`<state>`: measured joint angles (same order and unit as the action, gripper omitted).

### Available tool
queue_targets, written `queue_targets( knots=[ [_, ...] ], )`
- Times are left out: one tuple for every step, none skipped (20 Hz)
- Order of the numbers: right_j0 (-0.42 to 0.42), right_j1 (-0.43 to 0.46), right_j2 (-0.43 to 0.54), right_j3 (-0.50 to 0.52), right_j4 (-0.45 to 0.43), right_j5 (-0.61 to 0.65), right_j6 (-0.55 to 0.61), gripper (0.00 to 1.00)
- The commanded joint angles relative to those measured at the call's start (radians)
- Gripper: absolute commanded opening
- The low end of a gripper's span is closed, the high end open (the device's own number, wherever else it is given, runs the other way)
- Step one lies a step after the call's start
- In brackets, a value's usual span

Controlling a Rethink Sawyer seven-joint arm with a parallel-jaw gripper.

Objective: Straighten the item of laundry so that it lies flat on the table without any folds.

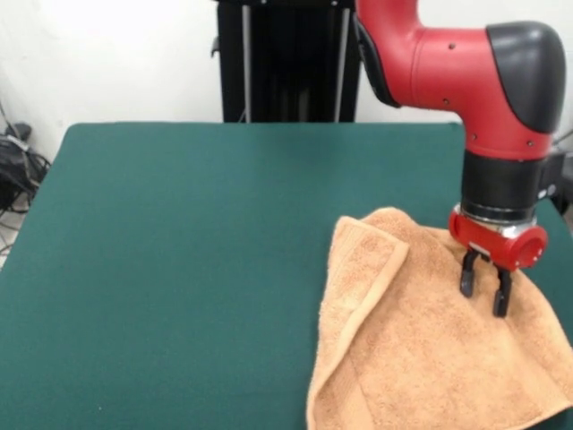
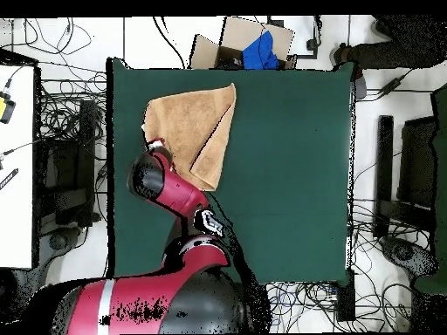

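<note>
The towel (image 1: pixel 430 340) lies on the green surface (image 1: pixel 179 269), toward the right and near edge as the front camera sees it; from above, the towel (image 2: pixel 188 131) sits near the corner far from the robot's base. It is not flat yet. One long side is folded over onto the rest of the cloth, making a doubled flap with a raised ridge running from the far end down toward the near edge, and the cloth under the arm looks slightly humped. The remainder appears to lie as a single layer. The gripper (image 1: pixel 484 288) hangs just above the towel's far right part, its two dark jaws pointing down and fully open with nothing between them; whether the tips touch the cloth is hard to tell. By my reading the job is partly done at best: the folded flap has to be opened outward and the hump smoothed before the towel counts as straight.
</note>
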<state>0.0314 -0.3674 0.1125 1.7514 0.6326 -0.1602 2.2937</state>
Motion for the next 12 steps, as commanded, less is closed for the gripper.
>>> queue_targets(
  knots=[
    [-0.007, 0.086, 0.127, 0.246, -0.028, 0.092, 0.229, 1.0],
    [0.005, 0.077, 0.12, 0.25, -0.015, 0.103, 0.232, 1.0],
    [0.013, 0.072, 0.115, 0.253, -0.007, 0.106, 0.233, 1.0],
    [0.025, 0.064, 0.108, 0.256, 0.003, 0.107, 0.238, 1.0],
    [0.023, 0.061, 0.112, 0.26, 0.003, 0.107, 0.239, 1.0],
    [0.031, 0.054, 0.109, 0.262, 0.011, 0.114, 0.24, 1.0],
    [0.04, 0.051, 0.102, 0.261, 0.019, 0.118, 0.241, 1.0],
    [0.028, 0.048, 0.114, 0.266, 0.015, 0.12, 0.242, 1.0],
    [0.029, 0.043, 0.115, 0.27, 0.02, 0.127, 0.243, 1.0],
    [0.027, 0.04, 0.119, 0.274, 0.02, 0.129, 0.242, 1.0],
    [0.026, 0.036, 0.123, 0.277, 0.02, 0.131, 0.242, 1.0],
    [0.024, 0.034, 0.124, 0.28, 0.019, 0.134, 0.239, 1.0]
  ],
)
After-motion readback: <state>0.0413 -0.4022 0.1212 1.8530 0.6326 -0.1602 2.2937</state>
